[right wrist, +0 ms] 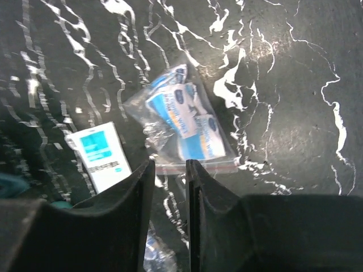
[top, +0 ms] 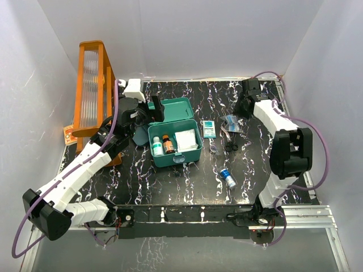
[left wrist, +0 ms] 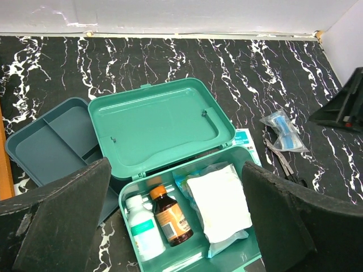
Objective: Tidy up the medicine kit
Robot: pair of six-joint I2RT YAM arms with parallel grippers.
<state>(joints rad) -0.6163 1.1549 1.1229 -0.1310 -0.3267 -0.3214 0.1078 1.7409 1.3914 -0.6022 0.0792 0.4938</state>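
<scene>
At bench [top: 170, 190] centre, medicine kit [top: 173, 160] is stood lid-up for loading | left tool [left wrist: 176, 167] is held wide open above it, empty | right tool [right wrist: 171, 170] is narrowed over clear bag [right wrist: 181, 122] at kit's 2 o'clock; grip cannot be told

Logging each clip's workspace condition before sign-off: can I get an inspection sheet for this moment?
Surface: black white-veined marble-look tabletop, no spills seen.
Job's things: teal-green plastic medicine kit, lid open, holding white bottle, brown bottle, white gauze packet.
Clutter: clear zip bag of blue packets, white-teal sachet, black scissors, small blue vial, dark blue-teal divided tray.
Grippers: left gripper fingers wide open; right gripper fingers nearly together at bag's edge, grip unclear.
Cables: purple cables loop along both arms.
Surroundings: white walls, tall orange rack rear left.
</scene>
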